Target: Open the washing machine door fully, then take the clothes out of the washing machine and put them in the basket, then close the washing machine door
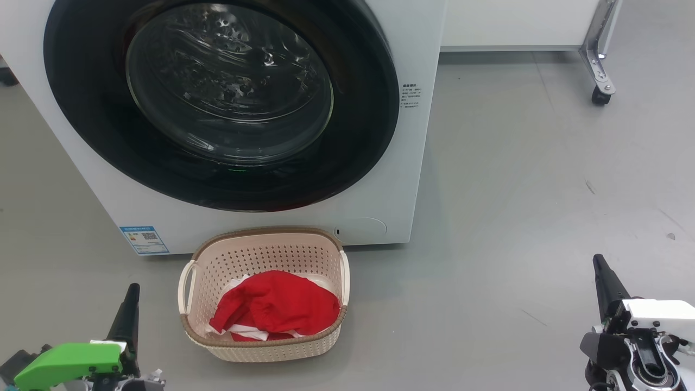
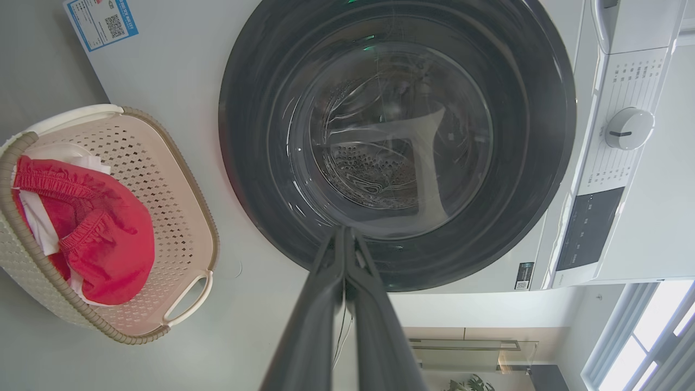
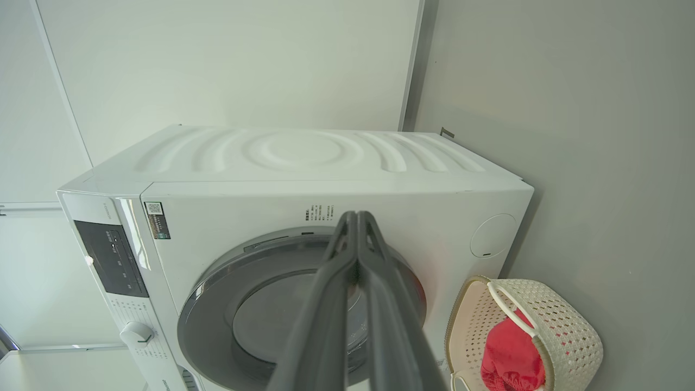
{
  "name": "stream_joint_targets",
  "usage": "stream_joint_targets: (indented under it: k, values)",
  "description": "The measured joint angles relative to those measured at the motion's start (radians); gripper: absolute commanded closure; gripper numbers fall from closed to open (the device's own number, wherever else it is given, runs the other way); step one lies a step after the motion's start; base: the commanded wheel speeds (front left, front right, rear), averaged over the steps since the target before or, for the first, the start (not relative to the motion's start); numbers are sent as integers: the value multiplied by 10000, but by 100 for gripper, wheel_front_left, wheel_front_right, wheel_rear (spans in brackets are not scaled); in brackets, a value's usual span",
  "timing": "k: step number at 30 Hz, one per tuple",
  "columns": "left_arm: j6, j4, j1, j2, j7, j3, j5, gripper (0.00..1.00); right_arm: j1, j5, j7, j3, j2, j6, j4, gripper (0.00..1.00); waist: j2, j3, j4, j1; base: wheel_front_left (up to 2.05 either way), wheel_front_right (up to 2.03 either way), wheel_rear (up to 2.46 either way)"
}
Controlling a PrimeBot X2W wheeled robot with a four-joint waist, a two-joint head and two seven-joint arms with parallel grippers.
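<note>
The white washing machine [image 1: 380, 179] stands ahead, and its black-rimmed glass door [image 1: 222, 103] lies flat against the front, shut. On the floor just before it sits the cream basket [image 1: 264, 250] holding the red and white clothes [image 1: 277, 307]. My left gripper [image 1: 130, 296] is shut and empty at the lower left, left of the basket. At the lower right my right gripper [image 1: 601, 271] is shut and empty, far from the basket. The left wrist view has the shut fingers [image 2: 345, 239] pointing at the door [image 2: 396, 141], with the basket [image 2: 179, 179] and clothes [image 2: 92, 239] to their left.
A grey floor [image 1: 516, 190] spreads to the right of the machine. A metal frame leg on a caster [image 1: 600, 81] stands at the far right. In the right wrist view the machine's control panel [image 3: 111, 258] and dial [image 3: 136, 334] show, with white walls behind.
</note>
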Motion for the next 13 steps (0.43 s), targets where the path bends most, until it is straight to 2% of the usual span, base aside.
stream_joint_targets:
  k: [13]
  values:
    - [0, -4, -36, -2, 25, 25, 0, 100, 0, 0, 0, -19, 8, 0, -2, 100, 0, 2, 0, 0, 0, 0, 0]
